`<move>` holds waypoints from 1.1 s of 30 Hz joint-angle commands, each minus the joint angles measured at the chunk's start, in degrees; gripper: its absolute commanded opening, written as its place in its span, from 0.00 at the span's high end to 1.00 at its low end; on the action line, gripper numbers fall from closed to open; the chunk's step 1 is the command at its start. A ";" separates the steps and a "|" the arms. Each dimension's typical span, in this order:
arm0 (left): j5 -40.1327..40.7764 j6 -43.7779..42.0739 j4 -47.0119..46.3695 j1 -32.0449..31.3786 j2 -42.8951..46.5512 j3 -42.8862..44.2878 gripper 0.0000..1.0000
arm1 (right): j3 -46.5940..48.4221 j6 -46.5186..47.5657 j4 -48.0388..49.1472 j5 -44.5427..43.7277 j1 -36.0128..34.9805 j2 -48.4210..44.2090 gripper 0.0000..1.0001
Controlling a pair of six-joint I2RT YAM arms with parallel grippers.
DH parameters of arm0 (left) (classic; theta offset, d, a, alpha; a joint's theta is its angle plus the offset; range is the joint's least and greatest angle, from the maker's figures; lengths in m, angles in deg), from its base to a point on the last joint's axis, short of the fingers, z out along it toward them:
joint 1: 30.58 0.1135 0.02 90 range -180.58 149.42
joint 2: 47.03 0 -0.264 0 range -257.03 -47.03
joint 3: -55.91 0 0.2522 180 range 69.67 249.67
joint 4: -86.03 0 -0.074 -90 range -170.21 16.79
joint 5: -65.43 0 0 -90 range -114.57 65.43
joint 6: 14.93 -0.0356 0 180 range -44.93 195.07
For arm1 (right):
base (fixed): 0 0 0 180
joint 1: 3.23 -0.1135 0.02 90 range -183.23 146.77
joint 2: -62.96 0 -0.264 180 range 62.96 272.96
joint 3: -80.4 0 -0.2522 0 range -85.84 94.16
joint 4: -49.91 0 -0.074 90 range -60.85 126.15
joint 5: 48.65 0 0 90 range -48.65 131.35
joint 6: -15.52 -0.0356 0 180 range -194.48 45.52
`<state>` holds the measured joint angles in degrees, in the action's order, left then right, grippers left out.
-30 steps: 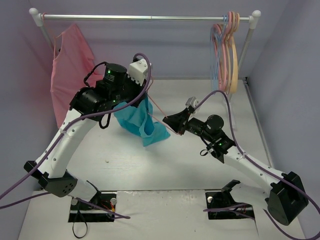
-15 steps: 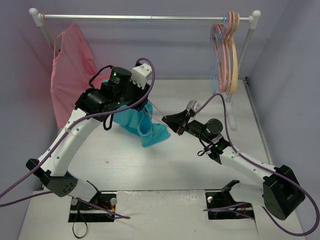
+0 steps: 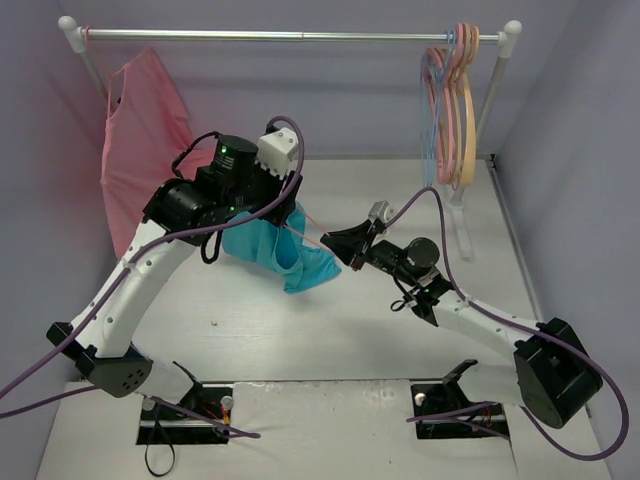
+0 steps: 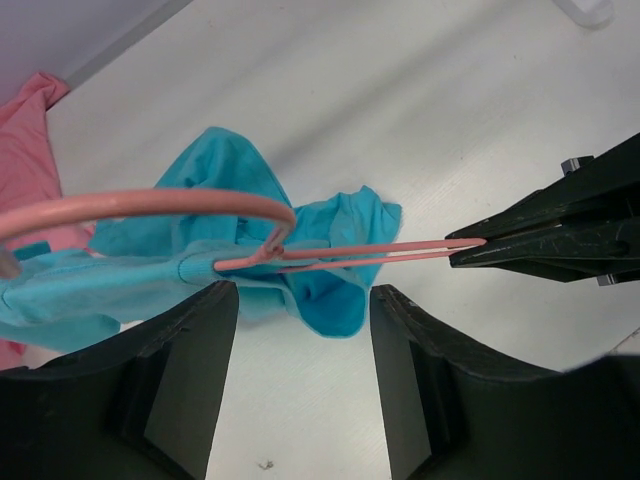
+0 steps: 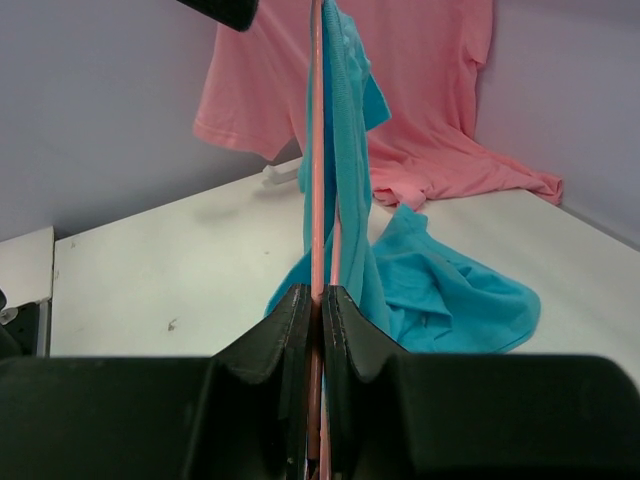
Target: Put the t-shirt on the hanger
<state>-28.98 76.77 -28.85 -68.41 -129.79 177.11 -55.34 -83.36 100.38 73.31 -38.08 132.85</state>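
The teal t-shirt (image 3: 285,255) hangs over the thin pink hanger (image 3: 314,222), and its lower part is bunched on the table. In the left wrist view the hanger (image 4: 360,252) runs into the t-shirt's (image 4: 225,165) neck, with the hook curving out to the left. My right gripper (image 3: 337,241) is shut on the hanger's far end; in its own view the gripper (image 5: 320,296) clamps the wire (image 5: 316,150) with the t-shirt (image 5: 445,295) draped beside it. My left gripper (image 4: 303,300) hovers above the t-shirt, open, with nothing between its fingers.
A large pink garment (image 3: 145,130) hangs at the left end of the rail (image 3: 300,35). Several spare hangers (image 3: 455,110) hang at the right end. Purple walls close in the left, back and right sides of the white table (image 3: 330,340).
My left gripper has opened and let go of the t-shirt, which now hangs on the hanger. The right gripper has stayed shut on the hanger while its arm shifted slightly left.
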 commanded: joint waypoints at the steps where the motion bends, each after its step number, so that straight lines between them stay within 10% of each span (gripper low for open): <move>1: 0.36 0.94 0.67 -0.32 3.57 2.78 0.45 | 1.49 -0.08 9.25 -0.67 0.48 -0.54 1.00; 19: 9.86 -6.52 1.03 3.27 14.30 -9.52 0.58 | 1.49 -2.54 12.15 -0.15 0.84 3.06 1.00; 33: -18.42 -19.79 -9.16 25.51 3.76 -5.67 0.52 | 2.28 -3.16 12.76 1.78 1.10 3.68 1.00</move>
<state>-37.83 62.84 -33.14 -44.43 -126.12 166.38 -55.34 -86.31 103.33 73.95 -37.34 137.24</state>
